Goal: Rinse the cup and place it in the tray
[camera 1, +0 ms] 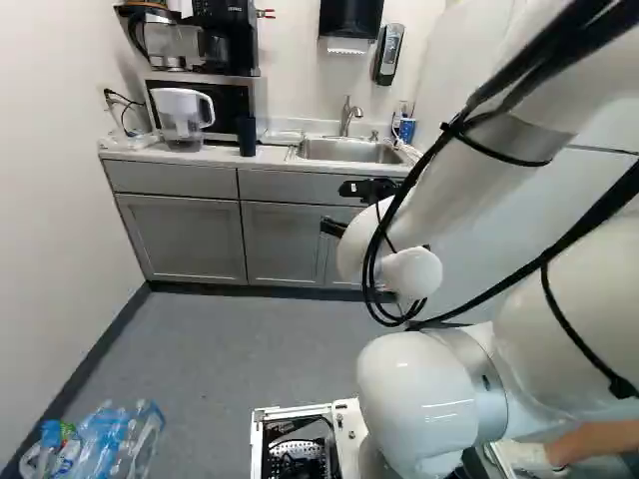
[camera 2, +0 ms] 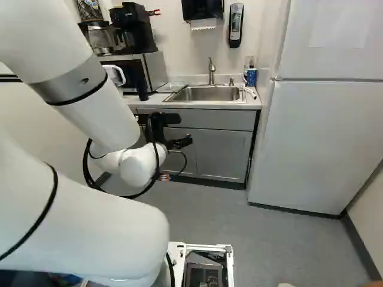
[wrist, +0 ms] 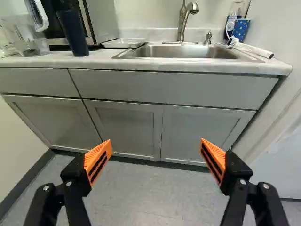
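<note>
The hand [camera 2: 184, 130] is wide open, holding nothing, well apart from the bench [wrist: 164, 66]. Ahead, higher and to its left, the dark cup [wrist: 73, 33] stands upright on the bench, between the pitcher [wrist: 29, 40] and the tray [wrist: 124, 44].

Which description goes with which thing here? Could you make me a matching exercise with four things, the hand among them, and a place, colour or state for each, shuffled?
Things:
1. Dark cup
2. Hand
3. Pitcher
4. Brush

Descriptions:
A. Clear and white
B. Lying beside the sink, on the side away from the pitcher
C. Upright on the counter, between the pitcher and the sink
D. Open, its orange pads wide apart

Right pairs: 1-C, 2-D, 3-A, 4-B
</note>
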Controlling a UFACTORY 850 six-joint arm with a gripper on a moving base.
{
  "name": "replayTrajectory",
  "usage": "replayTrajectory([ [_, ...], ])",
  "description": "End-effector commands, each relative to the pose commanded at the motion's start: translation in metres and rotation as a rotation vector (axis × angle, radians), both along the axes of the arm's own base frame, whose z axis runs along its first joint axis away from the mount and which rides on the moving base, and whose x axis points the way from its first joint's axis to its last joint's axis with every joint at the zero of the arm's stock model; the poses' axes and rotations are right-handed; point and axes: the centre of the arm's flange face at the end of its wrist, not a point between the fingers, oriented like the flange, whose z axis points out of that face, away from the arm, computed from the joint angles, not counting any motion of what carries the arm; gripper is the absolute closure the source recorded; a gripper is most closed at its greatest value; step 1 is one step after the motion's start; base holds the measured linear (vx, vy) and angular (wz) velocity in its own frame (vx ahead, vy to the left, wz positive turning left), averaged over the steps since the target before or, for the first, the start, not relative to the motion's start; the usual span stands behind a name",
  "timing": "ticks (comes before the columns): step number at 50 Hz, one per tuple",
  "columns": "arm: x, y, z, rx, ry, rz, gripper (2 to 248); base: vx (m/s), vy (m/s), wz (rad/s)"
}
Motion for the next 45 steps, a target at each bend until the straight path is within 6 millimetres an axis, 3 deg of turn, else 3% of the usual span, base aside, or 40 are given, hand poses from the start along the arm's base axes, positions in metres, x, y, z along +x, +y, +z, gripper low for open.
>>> replayTrajectory([
  [18, 0.007, 0.000, 0.016, 0.000, -0.049, -0.001, 3, 0.000, 0.000, 0.000],
  [45, 0.041, -0.005, 0.045, -0.001, -0.110, -0.017, 3, 0.000, 0.000, 0.000],
])
